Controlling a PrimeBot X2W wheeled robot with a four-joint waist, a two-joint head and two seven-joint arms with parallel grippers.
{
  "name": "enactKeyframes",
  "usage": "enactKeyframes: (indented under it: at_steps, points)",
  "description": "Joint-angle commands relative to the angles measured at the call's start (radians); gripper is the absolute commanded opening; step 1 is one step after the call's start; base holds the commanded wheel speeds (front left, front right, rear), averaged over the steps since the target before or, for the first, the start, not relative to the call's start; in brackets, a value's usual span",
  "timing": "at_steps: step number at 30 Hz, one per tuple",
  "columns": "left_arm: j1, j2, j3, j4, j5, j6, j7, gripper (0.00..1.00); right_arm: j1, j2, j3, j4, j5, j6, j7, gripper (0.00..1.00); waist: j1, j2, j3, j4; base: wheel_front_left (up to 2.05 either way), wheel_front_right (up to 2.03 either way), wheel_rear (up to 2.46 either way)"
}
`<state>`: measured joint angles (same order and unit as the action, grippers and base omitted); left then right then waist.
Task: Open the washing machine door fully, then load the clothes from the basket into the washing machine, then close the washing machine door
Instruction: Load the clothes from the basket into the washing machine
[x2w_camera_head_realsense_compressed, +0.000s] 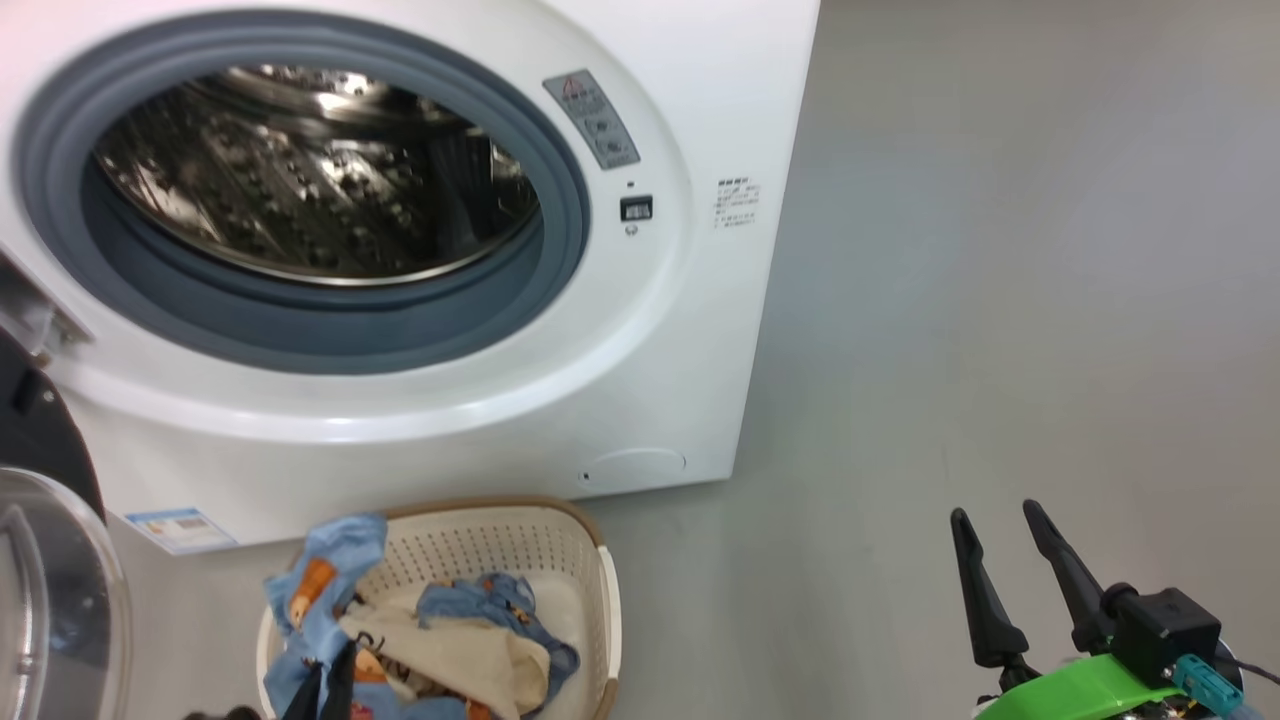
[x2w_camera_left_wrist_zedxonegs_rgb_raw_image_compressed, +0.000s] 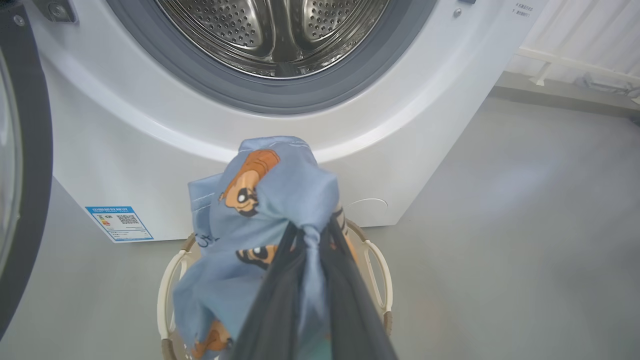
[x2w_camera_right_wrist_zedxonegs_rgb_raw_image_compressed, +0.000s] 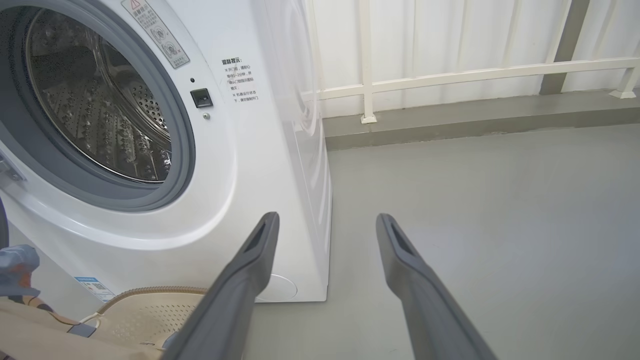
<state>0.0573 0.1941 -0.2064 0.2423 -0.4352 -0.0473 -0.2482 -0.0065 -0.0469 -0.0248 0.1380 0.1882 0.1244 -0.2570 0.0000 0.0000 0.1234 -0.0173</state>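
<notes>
One arm busy: left gripper (x2w_camera_left_wrist_zedxonegs_rgb_raw_image_compressed: 310, 232) pinching blue bear clothes (x2w_camera_left_wrist_zedxonegs_rgb_raw_image_compressed: 270, 200) at left edge of basket (x2w_camera_head_realsense_compressed: 600, 560); washing machine (x2w_camera_head_realsense_compressed: 640, 380) mouth sitting straight ahead, higher up. Right gripper (x2w_camera_head_realsense_compressed: 995, 510) idling farther off, jaws spread.

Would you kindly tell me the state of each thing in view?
Round black-rimmed washing machine door: open.
Perforated steel drum: empty.
Light blue bear-print fabric: gripped, lifted.
Cream perforated plastic basket: partly filled.
Left gripper: fingers shut on fabric.
Right gripper: fingers open, empty.
</notes>
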Motion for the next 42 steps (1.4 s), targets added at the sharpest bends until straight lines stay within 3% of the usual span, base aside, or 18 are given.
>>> enactKeyframes:
  at_steps: [1,13,42]
  points:
    - [0.006,0.005,0.048,-0.041,0.019,0.011,-0.014,0.00,0.006,-0.003,0.018,-0.020,0.007,0.006,-0.005,1.00,0.0000,0.0000,-0.045,0.003,0.00,0.00,0.00]
    - [0.100,-0.032,0.119,-0.148,0.102,0.046,-0.014,0.00,0.065,-0.003,0.002,-0.021,-0.017,0.006,-0.005,1.00,0.0000,0.0000,-0.118,0.002,0.00,0.00,0.00]
    - [0.117,-0.086,0.206,-0.191,0.182,0.010,-0.014,0.00,0.036,-0.011,0.015,0.025,-0.046,0.006,-0.005,1.00,0.0000,0.0000,-0.159,0.027,0.00,0.00,0.00]
